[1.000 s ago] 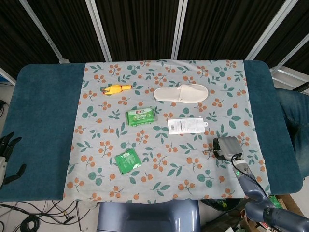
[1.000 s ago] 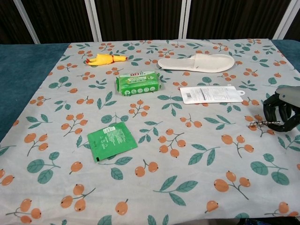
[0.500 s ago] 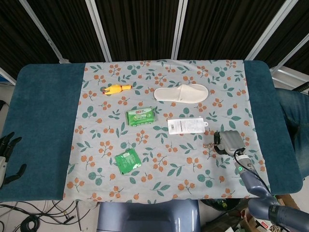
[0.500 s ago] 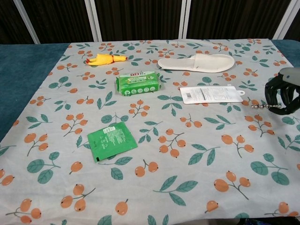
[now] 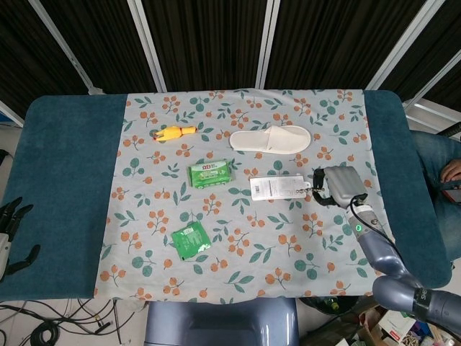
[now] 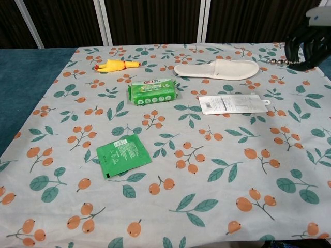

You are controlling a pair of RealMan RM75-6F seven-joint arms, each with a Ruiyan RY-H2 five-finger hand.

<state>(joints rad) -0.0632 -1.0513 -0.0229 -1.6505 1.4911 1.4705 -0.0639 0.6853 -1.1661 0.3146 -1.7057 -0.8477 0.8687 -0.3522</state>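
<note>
- Lifted clear of the cloth since a second ago, the right hand [image 5: 340,186] has come up and inward; earlier it sat low near the table's right front, now it hangs above the right end of the white card packet [image 5: 277,187].
- Its fingers are curled around a small beaded metal chain [image 6: 276,61], which sticks out to the left of the fist in the chest view, up off the floral tablecloth [image 5: 238,259].
- From the chest camera the right hand shows at the top right corner, over the far edge of the table, just right of the white slipper [image 6: 217,68].
- Left hand [image 5: 10,229] rests off the blue table edge at far left, fingers spread, gripping nothing, well apart from everything.
- Lying untouched on the cloth: a yellow rubber chicken [image 5: 173,133] at the back left, a green wipes pack [image 5: 210,174] in the middle, a flat green sachet [image 5: 190,240] nearer the front.
</note>
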